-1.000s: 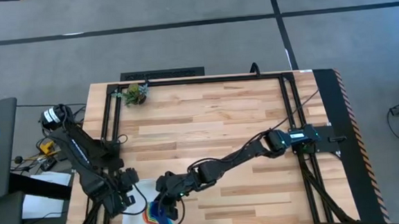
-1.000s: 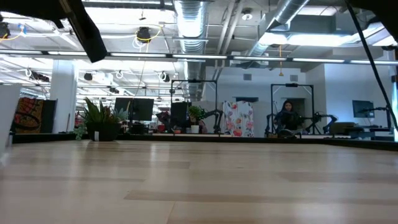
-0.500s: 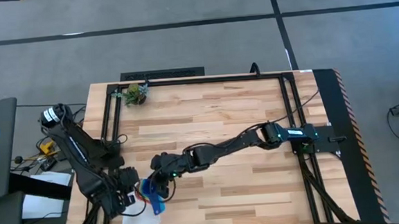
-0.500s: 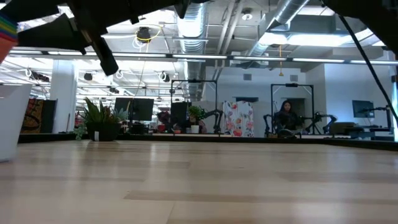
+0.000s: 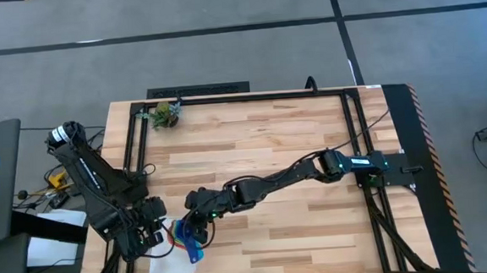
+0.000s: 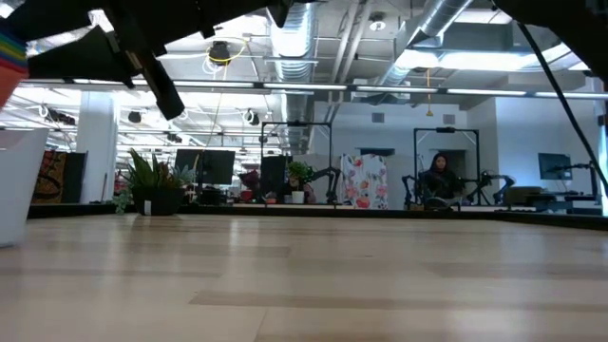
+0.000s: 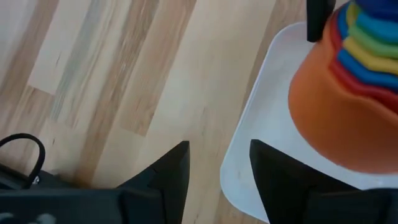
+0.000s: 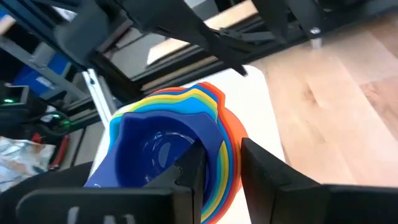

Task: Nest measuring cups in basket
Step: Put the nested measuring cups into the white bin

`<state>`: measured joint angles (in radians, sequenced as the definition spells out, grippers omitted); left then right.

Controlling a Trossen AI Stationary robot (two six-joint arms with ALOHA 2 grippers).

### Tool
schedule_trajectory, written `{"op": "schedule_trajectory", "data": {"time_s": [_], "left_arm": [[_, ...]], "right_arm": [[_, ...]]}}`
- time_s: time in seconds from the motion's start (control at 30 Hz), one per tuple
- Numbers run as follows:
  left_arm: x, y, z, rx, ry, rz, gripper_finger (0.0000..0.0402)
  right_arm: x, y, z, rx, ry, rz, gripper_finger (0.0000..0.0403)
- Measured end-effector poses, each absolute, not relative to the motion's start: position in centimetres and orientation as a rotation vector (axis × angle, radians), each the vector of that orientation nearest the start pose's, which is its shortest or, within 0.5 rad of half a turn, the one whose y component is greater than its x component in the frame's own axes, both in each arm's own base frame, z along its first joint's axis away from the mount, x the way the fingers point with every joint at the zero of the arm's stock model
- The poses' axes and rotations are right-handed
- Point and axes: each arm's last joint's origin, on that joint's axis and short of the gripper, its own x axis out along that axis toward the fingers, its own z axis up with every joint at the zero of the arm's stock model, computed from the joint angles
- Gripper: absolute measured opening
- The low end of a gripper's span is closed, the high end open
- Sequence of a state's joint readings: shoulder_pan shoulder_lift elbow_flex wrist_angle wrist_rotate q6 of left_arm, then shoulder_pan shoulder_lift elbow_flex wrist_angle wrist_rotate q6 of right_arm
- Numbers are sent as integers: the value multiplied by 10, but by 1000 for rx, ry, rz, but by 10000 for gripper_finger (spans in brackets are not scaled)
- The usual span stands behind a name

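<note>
The measuring cups are nested in one rainbow stack, orange outermost and dark blue innermost. They sit over the white basket at the table's near left corner. My right gripper is shut on the stack's rim. My left gripper is open just left of the stack. In its wrist view the basket's rim lies between its fingers; whether they touch it I cannot tell. The low view shows the stack's coloured rims above the basket's wall. My right gripper holds the nested stack by its wall, on the side nearest the gripper. One finger is inside the dark blue cup and the other is outside against the orange one. The fingers slant down from the table's right. The stack is tilted over the basket; whether its bottom rests there I cannot tell.
A small green plant-like clump lies at the far left corner. A black rail frame runs round the table top. The two arms stand close together at the near left. Bare wood fills the middle and right.
My right gripper has carried the stack of cups from the table's near edge toward the far edge and slightly left, over the basket. The basket's wall reaches farther into the low view, and the stack's rims have come into it at its left edge.
</note>
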<state>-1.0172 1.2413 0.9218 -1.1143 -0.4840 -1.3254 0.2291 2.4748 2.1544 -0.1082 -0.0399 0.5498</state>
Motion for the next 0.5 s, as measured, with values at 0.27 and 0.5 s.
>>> {"op": "schedule_trajectory", "data": {"time_s": [0.27, 0.5], "left_arm": [[116, -162, 242, -198, 1052, 282, 158], [116, -162, 242, -180, 1036, 281, 158]], "right_arm": [[549, 136, 204, 448, 505, 114, 102], [546, 139, 199, 395, 551, 116, 102]]}}
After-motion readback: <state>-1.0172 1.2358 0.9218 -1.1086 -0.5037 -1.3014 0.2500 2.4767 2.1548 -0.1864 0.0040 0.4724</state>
